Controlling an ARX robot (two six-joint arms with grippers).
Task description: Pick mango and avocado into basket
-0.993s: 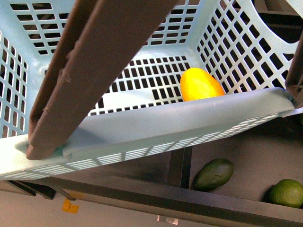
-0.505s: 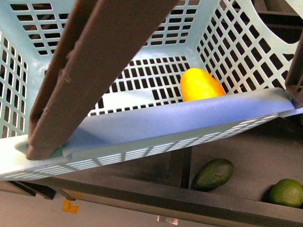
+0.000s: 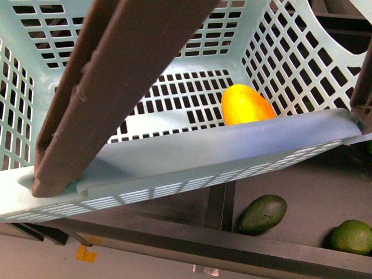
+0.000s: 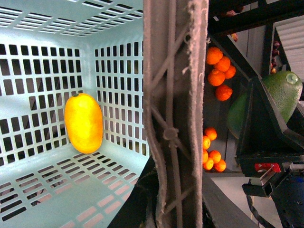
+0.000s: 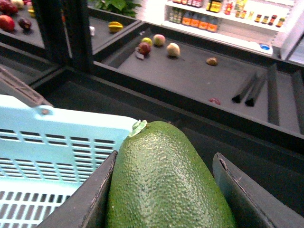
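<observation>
The yellow-orange mango (image 3: 247,104) lies on the floor of the turquoise basket (image 3: 232,148), against a slotted wall, and shows as the same mango (image 4: 84,122) in the left wrist view. My left gripper (image 4: 166,202) is shut on the basket's brown handle (image 4: 173,118), holding the basket (image 4: 38,71) up and tilted. A dark green, pebbled avocado (image 5: 164,180) sits between the fingers (image 5: 90,199) of my right gripper (image 5: 166,156), which is shut on it. It hangs just outside the basket's rim (image 5: 57,137). That avocado (image 4: 285,90) also shows partly behind black gripper parts in the left wrist view.
Below the basket, on a dark shelf, lie another avocado (image 3: 263,214) and a round green fruit (image 3: 351,237). Oranges (image 4: 218,71) are piled beyond the handle. A dark display tray (image 5: 190,76) with scattered fruit lies ahead of the right gripper, shelves of bottles (image 5: 204,7) behind it.
</observation>
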